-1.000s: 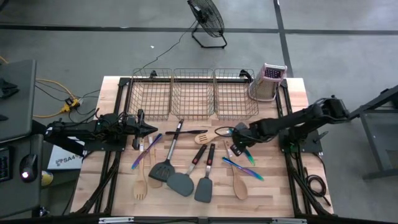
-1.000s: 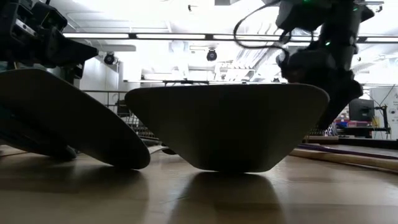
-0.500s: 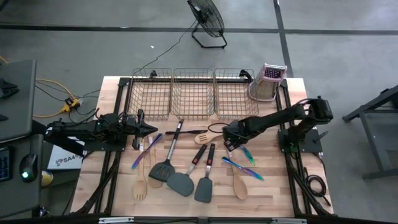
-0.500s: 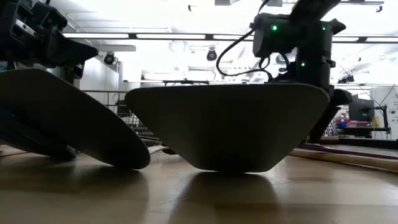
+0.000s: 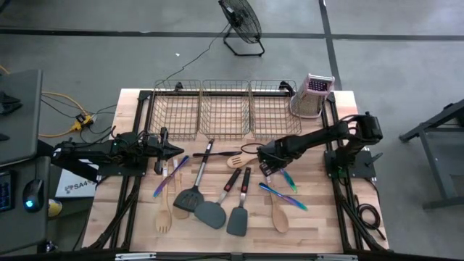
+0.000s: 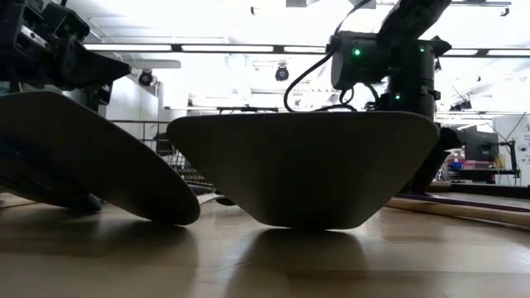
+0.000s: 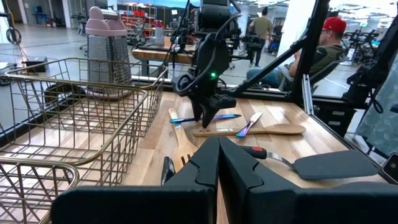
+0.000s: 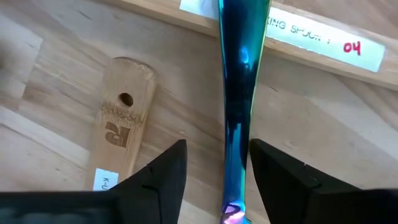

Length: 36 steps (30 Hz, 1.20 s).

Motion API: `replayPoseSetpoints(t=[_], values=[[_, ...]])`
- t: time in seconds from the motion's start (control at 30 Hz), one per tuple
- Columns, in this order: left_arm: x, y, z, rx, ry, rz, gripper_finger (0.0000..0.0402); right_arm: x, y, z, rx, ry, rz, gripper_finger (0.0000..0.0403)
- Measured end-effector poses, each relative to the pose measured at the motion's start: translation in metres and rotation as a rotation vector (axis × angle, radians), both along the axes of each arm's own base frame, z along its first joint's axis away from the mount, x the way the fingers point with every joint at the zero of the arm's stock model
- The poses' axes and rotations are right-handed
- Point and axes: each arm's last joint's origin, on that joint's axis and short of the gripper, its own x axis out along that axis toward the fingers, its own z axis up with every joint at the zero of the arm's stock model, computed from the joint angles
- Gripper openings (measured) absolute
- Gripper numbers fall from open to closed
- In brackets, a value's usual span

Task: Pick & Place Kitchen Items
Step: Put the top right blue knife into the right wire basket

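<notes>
Broadly, the wooden counter (image 5: 319,217) carries three wire baskets (image 5: 226,109) along its far edge, with a metal grater (image 5: 313,95) beside them, and the utensils (image 5: 217,190) fan out on the boards nearer than the baskets. Over that spread the right tool (image 5: 267,164) is lowered close to the counter, its two fingers (image 8: 155,177) standing partly open with a gap on each side of a slim iridescent blue utensil handle (image 8: 241,93) that runs between them; no contact with the handle can be made out, and the fingers grip nothing. Just beside that tool, on the outer side of one finger, lies the end of a pale wooden handle (image 8: 121,134) with a small hole, and a second labelled wooden handle (image 8: 298,31) crosses under the blue piece farther ahead. Dark spatulas (image 5: 212,212) lie near the counter's front edge. Well apart from the right tool, the left tool (image 5: 168,150) is held well above the counter's left side, fingers pressed together and empty.
</notes>
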Motion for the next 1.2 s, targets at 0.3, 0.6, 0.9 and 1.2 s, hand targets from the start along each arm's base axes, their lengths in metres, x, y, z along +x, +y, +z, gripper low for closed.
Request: replayPoseSetpoints(t=[0.3, 0.6, 0.9, 1.2], values=[[0.000, 0.000, 0.000, 0.000, 0.001, -0.001, 0.0003, -0.001, -0.006, 0.000, 0.003, 0.010, -0.005, 0.0147], [0.000, 0.000, 0.000, 0.000, 0.000, 0.000, 0.0003, -0.002, -0.008, -0.001, 0.001, 0.026, -0.008, 0.0131], [0.000, 0.000, 0.000, 0.000, 0.000, 0.000, 0.0003, -0.003, -0.011, -0.001, -0.002, 0.036, -0.015, 0.0090], [0.000, 0.000, 0.000, 0.000, 0.001, 0.000, 0.0003, -0.003, -0.011, -0.001, -0.006, 0.038, 0.003, 0.0043]])
